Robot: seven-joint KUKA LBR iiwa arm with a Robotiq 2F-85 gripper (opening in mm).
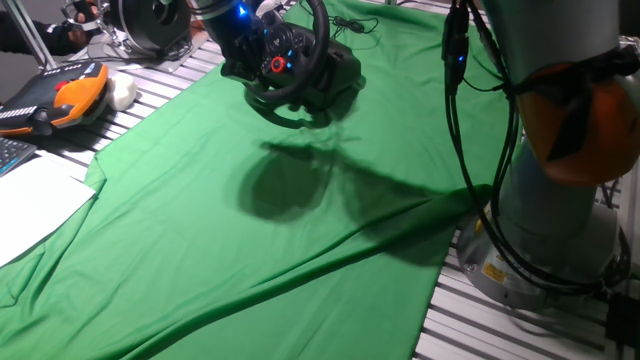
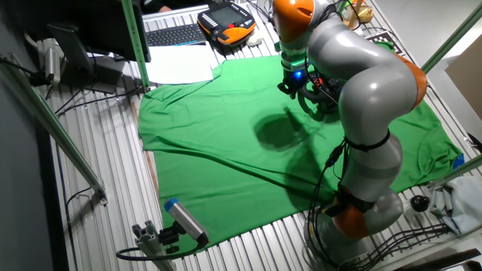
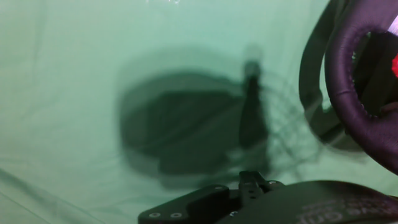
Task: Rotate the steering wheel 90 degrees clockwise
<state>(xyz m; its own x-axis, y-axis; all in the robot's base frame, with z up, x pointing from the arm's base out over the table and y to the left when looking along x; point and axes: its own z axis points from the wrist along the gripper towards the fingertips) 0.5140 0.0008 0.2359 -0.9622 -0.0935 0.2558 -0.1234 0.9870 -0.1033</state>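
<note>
The steering wheel [image 1: 300, 62] is black with a thick rim and a red button on its hub. It stands tilted on its black base at the far edge of the green cloth [image 1: 250, 230]. It also shows in the other fixed view [image 2: 322, 96]. My gripper [image 1: 243, 48], with a blue light on it, is close against the wheel's left side. In the hand view the wheel's rim [image 3: 348, 93] is at the right edge, and it is not between my fingers. A black part of my hand [image 3: 249, 196] shows at the bottom. My fingertips are hidden.
An orange teach pendant [image 1: 62, 98] and white paper [image 1: 35, 205] lie left of the cloth. A round black-and-silver drum-like object [image 1: 150, 25] stands at the back left. My arm's base [image 1: 555, 210] and cables stand at the right. A keyboard [image 2: 173, 34] lies at the back.
</note>
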